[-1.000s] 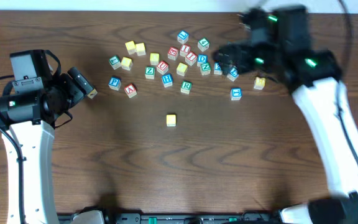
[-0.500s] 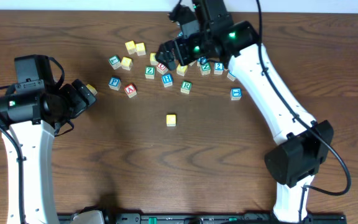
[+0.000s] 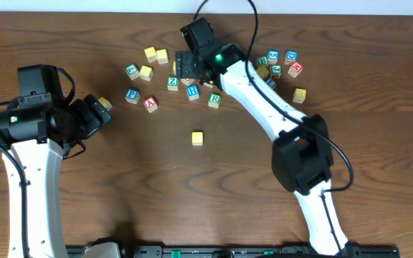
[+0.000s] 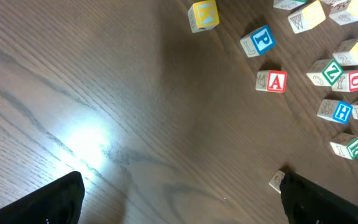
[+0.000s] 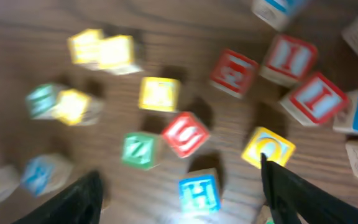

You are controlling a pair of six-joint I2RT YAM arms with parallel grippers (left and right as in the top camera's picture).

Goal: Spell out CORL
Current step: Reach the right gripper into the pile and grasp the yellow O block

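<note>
The right tool (image 5: 179, 168) hung over the far cluster of letter cubes with its fingers apart, gripping nothing. The blue H cube (image 5: 199, 193) lay between the fingers, clear of both, and the red U cube (image 5: 185, 135) sat just beyond it. A yellow cube with a round pale letter (image 5: 268, 147) sat right at the tip of one finger; the blurred wrist view did not show whether they touched. The green R cube (image 3: 215, 99) stood at the near edge of the cluster, just beside the right arm. A lone yellow cube (image 3: 197, 138) rested by itself on the bench (image 3: 120, 186), nearer the robot and well apart from the others, its letter too small to read. The left tool (image 4: 180, 180) hovered high over the bench at the left, fingers wide apart and empty, near a yellow K cube (image 4: 204, 14).
</note>
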